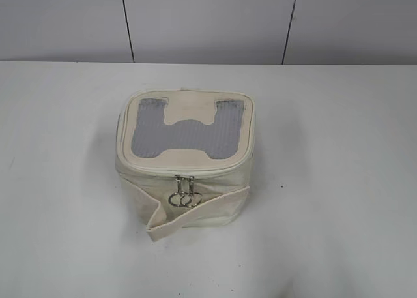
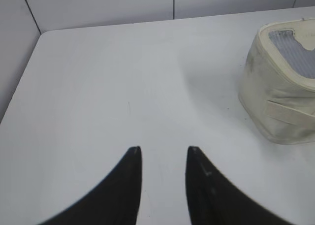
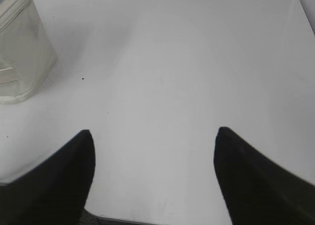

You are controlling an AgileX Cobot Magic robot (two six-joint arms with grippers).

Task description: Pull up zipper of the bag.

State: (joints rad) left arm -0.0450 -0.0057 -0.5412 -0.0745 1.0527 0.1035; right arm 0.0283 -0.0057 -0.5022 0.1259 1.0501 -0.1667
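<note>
The cream-white boxy bag (image 1: 186, 164) stands in the middle of the white table, its lid with an H-shaped grey mesh window facing up. The zipper track runs round the lid's rim; its two silver pulls with round rings (image 1: 184, 195) hang together at the front. A loose fabric strap (image 1: 195, 216) lies across the front side. My left gripper (image 2: 163, 151) is open and empty over bare table, left of the bag (image 2: 280, 87). My right gripper (image 3: 153, 134) is wide open and empty, right of the bag (image 3: 19, 52). Neither arm shows in the exterior view.
The white table (image 1: 339, 180) ends at a grey panelled wall (image 1: 208, 21) behind. The table's near edge shows under the right gripper (image 3: 123, 217). The table's left edge (image 2: 22, 77) shows in the left wrist view.
</note>
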